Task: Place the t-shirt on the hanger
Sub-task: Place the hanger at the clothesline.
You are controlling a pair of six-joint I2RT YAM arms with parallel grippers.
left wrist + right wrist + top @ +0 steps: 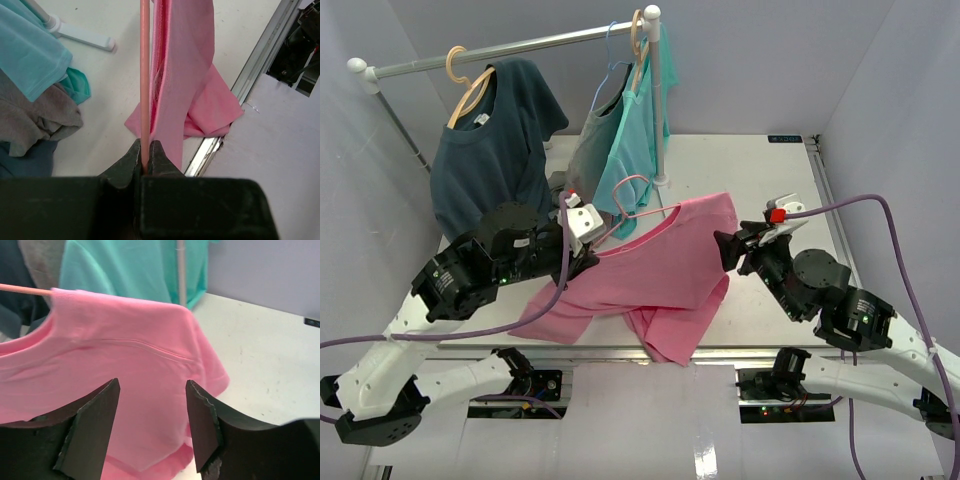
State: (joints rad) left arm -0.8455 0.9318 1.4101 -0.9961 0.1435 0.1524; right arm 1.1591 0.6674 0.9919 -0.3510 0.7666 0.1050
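Observation:
The pink t-shirt (pixel 670 265) hangs partly lifted off the table, its right shoulder draped over the thin pink hanger (pixel 631 196), while its hem and left side trail on the table. My left gripper (pixel 588 240) is shut on the hanger; in the left wrist view the pink wire (pixel 145 75) runs straight out from between the closed jaws (pixel 145 155), with the t-shirt (pixel 185 75) hanging just right of it. My right gripper (pixel 725 248) stands open beside the right sleeve. In the right wrist view the t-shirt (pixel 125 365) lies beyond the spread jaws (pixel 152 384), nothing gripped, and the hanger wire (pixel 25 289) pokes out of the collar.
A clothes rail (pixel 520 45) at the back carries a navy shirt (pixel 490 140) on a tan wooden hanger (pixel 468 85), plus a turquoise shirt (pixel 635 125), a grey garment (pixel 588 145) and a blue hanger (pixel 611 60). The rail's upright post (pixel 658 110) stands just behind the pink hanger. A metal strip (pixel 760 352) edges the table front.

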